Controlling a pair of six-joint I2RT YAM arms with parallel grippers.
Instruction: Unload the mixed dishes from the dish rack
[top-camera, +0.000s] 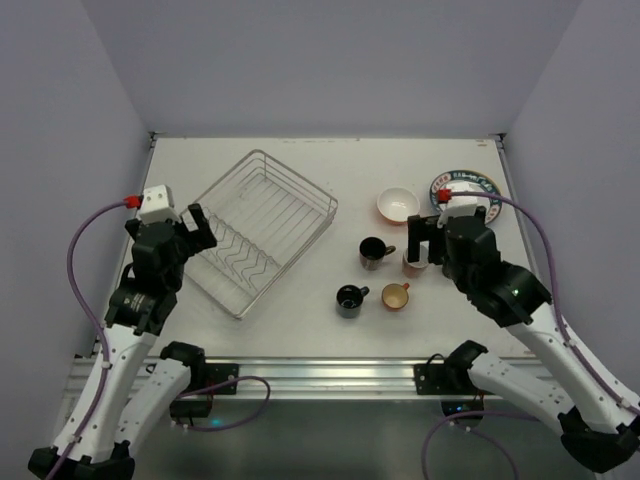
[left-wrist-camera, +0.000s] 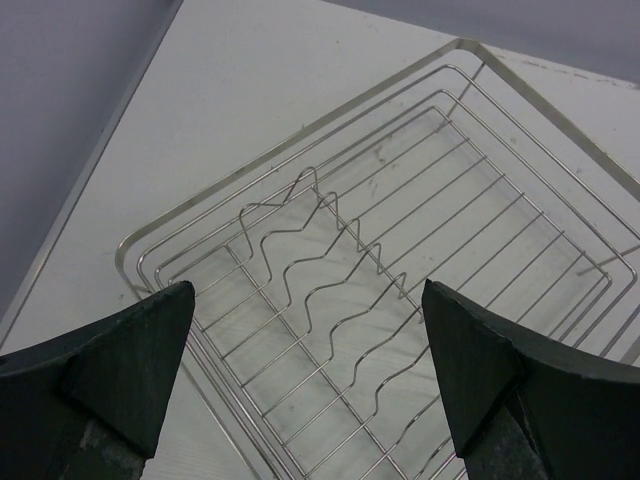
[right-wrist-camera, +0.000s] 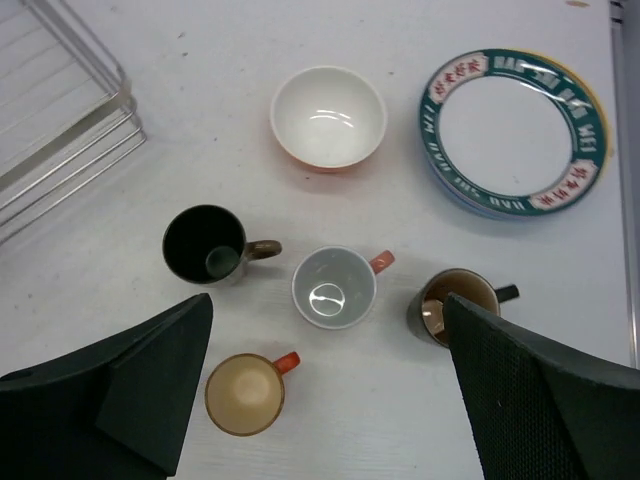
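Observation:
The dish rack (top-camera: 262, 228) is a silver wire basket left of centre, with no dishes showing in it. It fills the left wrist view (left-wrist-camera: 380, 250). My left gripper (top-camera: 200, 232) is open and empty at its near left rim (left-wrist-camera: 308, 292). My right gripper (top-camera: 428, 246) is open and empty above the mugs (right-wrist-camera: 328, 300). On the table lie the orange bowl (right-wrist-camera: 328, 117), a plate stack topped by the pattern-rimmed plate (right-wrist-camera: 513, 130), a dark mug (right-wrist-camera: 205, 245), a pink-handled mug (right-wrist-camera: 335, 287), a brown mug (right-wrist-camera: 455, 303) and an orange mug (right-wrist-camera: 245, 393). A black mug (top-camera: 350, 300) shows only from above.
The bowl (top-camera: 398, 205) and plate stack (top-camera: 465, 188) sit at the far right of the white table (top-camera: 300, 330). A corner of the rack (right-wrist-camera: 60, 130) shows in the right wrist view. Grey walls close the table on three sides.

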